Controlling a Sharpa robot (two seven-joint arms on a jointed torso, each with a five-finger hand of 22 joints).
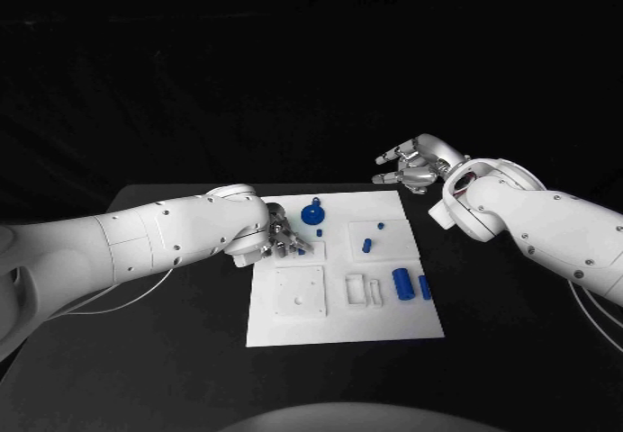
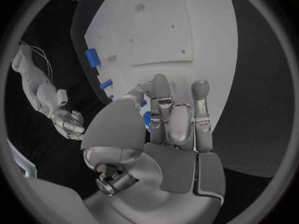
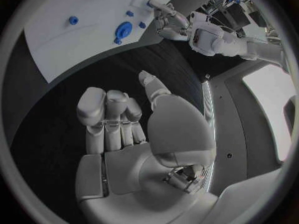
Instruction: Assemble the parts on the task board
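Observation:
The white task board (image 1: 344, 310) lies in the middle of the black table. My left hand (image 1: 279, 239) hovers over its far left part, and a small blue part (image 2: 147, 118) lies on the board just past its fingertips. A round blue part (image 1: 313, 214) lies just beyond that hand. Small blue pieces (image 1: 367, 244) lie mid-board, and two blue cylinders (image 1: 402, 283) lie at the right edge. My right hand (image 1: 413, 166) hangs above the table past the board's far right corner, fingers loosely bent and apart, holding nothing. The right wrist view shows the board (image 3: 74, 45) and the round part (image 3: 123, 31).
White raised blocks (image 1: 300, 292) and a slotted fixture (image 1: 364, 290) stand on the near half of the board. Bare black table (image 1: 169, 360) surrounds the board on all sides.

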